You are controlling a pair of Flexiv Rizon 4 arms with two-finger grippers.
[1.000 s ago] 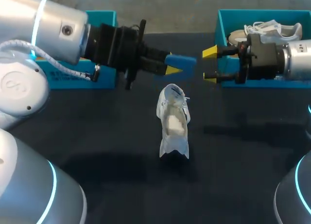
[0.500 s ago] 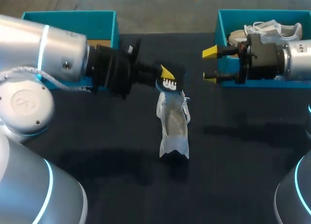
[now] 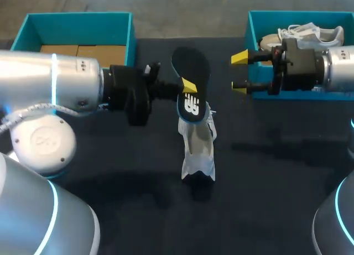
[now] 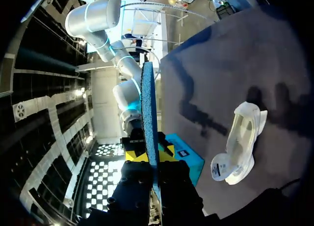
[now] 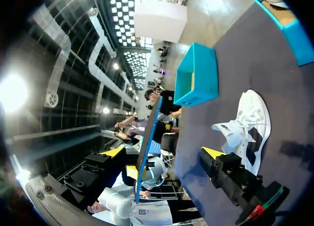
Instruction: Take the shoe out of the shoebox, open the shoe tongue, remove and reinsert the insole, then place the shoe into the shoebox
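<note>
My left gripper point(image 3: 187, 88) is shut on a black insole point(image 3: 192, 72) with a blue edge and a white logo. It holds the insole nearly level above the far end of the white shoe point(image 3: 197, 144), which lies on the dark table. In the left wrist view the insole point(image 4: 148, 118) shows edge-on between the yellow tips of the left gripper point(image 4: 151, 153), with the shoe point(image 4: 239, 143) off to one side. My right gripper point(image 3: 239, 73) stands open in front of the right shoebox point(image 3: 251, 28), a short way from the insole. In the right wrist view, the insole point(image 5: 147, 138) and the shoe point(image 5: 248, 125) lie ahead of the right gripper point(image 5: 164, 153).
A second white shoe point(image 3: 310, 32) lies in the right blue box. Another blue box point(image 3: 77, 22) with a brown bottom stands at the back left, also seen as the blue box point(image 5: 196, 76) in the right wrist view. Dark table surface lies around the shoe.
My left arm has turned its wrist and dropped lower, so the insole went from steeply tilted to nearly level with its black face showing. The right arm and shoe have kept still.
</note>
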